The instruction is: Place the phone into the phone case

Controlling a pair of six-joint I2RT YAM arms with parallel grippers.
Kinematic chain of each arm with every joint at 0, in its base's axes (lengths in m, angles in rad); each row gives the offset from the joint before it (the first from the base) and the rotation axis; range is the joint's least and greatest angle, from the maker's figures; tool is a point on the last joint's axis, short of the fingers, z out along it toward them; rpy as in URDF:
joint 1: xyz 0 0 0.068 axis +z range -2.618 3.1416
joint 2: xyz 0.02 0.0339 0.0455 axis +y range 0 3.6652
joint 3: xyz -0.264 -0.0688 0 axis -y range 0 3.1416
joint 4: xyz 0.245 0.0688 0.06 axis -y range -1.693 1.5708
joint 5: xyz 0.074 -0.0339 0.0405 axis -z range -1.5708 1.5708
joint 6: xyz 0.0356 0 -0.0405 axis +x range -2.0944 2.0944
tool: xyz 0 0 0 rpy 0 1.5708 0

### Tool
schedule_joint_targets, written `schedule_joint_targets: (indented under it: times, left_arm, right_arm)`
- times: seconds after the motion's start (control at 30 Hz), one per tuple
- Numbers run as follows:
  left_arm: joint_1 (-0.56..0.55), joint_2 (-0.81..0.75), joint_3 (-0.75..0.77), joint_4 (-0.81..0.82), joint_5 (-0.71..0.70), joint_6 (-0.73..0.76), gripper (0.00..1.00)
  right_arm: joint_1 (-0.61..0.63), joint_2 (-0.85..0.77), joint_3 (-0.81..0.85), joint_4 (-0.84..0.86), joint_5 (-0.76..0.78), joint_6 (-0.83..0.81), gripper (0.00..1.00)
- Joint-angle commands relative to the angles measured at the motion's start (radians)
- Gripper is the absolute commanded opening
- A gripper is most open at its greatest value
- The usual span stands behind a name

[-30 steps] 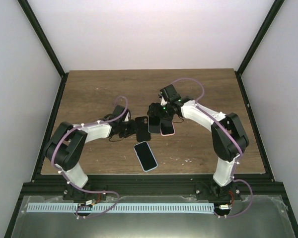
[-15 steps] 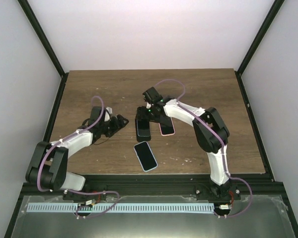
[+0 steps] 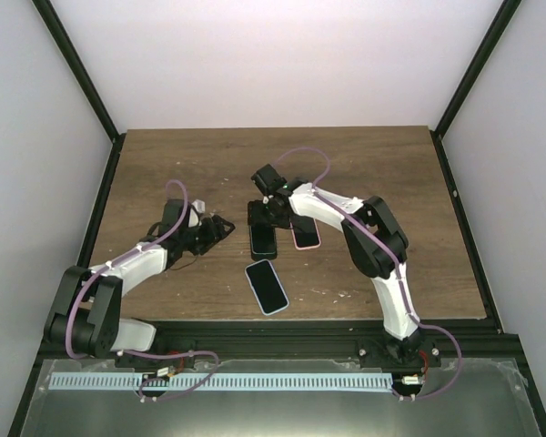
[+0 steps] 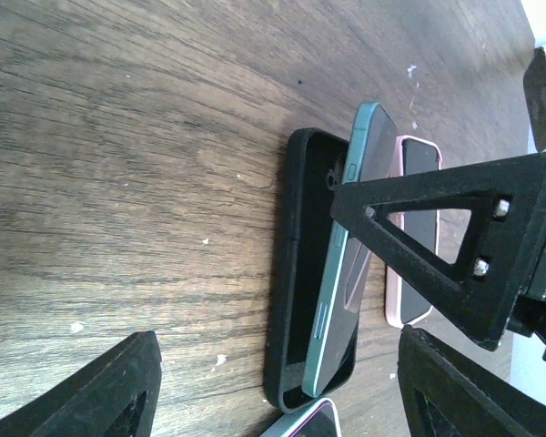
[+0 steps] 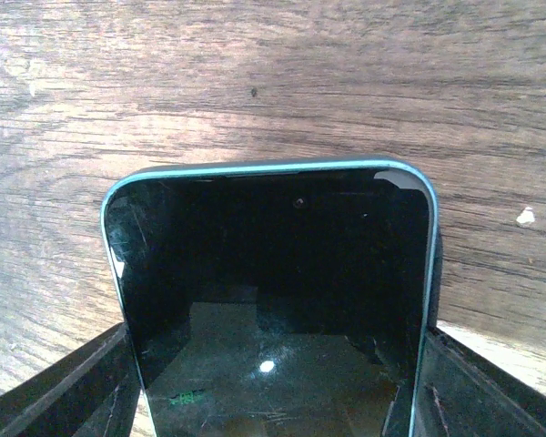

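Note:
A black phone case [image 3: 260,244] lies open side up mid-table, also in the left wrist view [image 4: 296,273]. A teal-edged phone [image 4: 346,264] sits tilted in it, its near end down in the case and the other raised. My right gripper [image 3: 267,210] is shut on the phone's far end. In the right wrist view the phone's dark screen [image 5: 273,273] fills the space between my fingers [image 5: 73,391]. My left gripper [image 3: 222,226] is open and empty, just left of the case, and its fingertips [image 4: 100,391] frame the case's near end.
A pink-edged phone [image 3: 307,234] lies right of the case and also shows in the left wrist view [image 4: 409,173]. A light-edged phone [image 3: 267,286] lies nearer me, in front of the case. The wooden table [image 3: 164,164] ends at a black frame.
My left gripper has let go of the case and drawn back to the left. My right gripper has carried the phone left, over and into the case.

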Motion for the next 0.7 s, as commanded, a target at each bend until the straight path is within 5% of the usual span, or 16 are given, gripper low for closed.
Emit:
schedule_joint_targets:
  times: [0.0, 0.67]
  left_arm:
    - [0.003, 0.007, -0.017, 0.047, 0.032, -0.003, 0.72]
    - [0.003, 0.103, 0.053, 0.049, 0.086, -0.001, 0.59]
  right_arm:
    - [0.019, 0.023, 0.044, -0.057, 0.057, 0.004, 0.63]
    - [0.031, -0.023, 0.048, -0.097, 0.057, -0.006, 0.89]
